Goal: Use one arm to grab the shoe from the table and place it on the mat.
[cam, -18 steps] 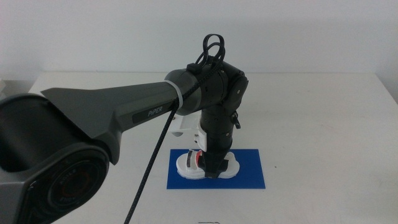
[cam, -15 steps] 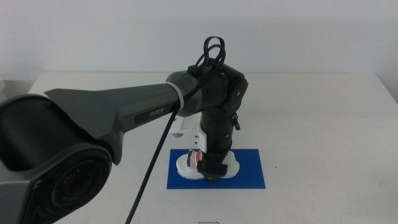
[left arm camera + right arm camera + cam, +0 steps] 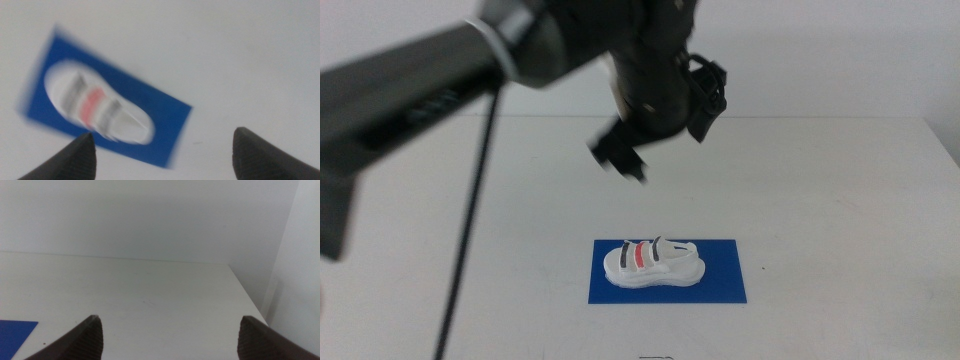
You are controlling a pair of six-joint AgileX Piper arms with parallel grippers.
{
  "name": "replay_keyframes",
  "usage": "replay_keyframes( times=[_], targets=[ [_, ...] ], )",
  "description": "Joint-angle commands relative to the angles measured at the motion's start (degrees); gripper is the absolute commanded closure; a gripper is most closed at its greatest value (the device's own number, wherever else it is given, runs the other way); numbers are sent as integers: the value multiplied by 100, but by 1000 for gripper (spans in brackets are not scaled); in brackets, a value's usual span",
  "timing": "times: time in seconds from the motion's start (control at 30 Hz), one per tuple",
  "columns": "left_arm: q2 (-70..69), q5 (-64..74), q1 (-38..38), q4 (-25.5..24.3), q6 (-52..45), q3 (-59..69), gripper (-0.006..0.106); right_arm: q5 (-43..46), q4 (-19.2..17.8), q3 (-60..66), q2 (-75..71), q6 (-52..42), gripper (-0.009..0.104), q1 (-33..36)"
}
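Observation:
The white shoe (image 3: pixel 650 263) with dark straps and one red strap lies on its sole on the dark blue mat (image 3: pixel 722 280), toward the mat's left end. The left arm (image 3: pixel 440 80) reaches in from the left, blurred by motion. Its gripper (image 3: pixel 620 160) is open and empty, high above the shoe. In the left wrist view the open gripper (image 3: pixel 162 134) looks down on the shoe (image 3: pixel 95 107) and mat (image 3: pixel 167 120) from well above. The right gripper (image 3: pixel 170 322) is open and empty, out of the middle view.
White wall behind the table. The right wrist view shows a corner of the mat (image 3: pixel 15 334) and the table's far right edge (image 3: pixel 247 295).
The left gripper has let go of the shoe and risen quickly almost straight up from the mat. The shoe stays on the mat.

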State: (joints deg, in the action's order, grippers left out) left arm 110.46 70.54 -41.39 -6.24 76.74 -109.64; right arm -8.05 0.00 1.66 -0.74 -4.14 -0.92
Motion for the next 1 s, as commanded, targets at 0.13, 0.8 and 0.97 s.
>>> replay_keyframes(
  times=[0.13,0.8,0.97],
  targets=[
    [-1018,509,-13,-831,-6358,-159,7,432,-51,-106,-111,-25,1,9],
    [-6150,-4616,2735,5,-7575,5458,7,432,-51,-106,-111,-25,1,9],
    [-7891,-5950,3598,113,-7510,7417,7,432,-51,-106,-111,-25,1,9]
  ],
)
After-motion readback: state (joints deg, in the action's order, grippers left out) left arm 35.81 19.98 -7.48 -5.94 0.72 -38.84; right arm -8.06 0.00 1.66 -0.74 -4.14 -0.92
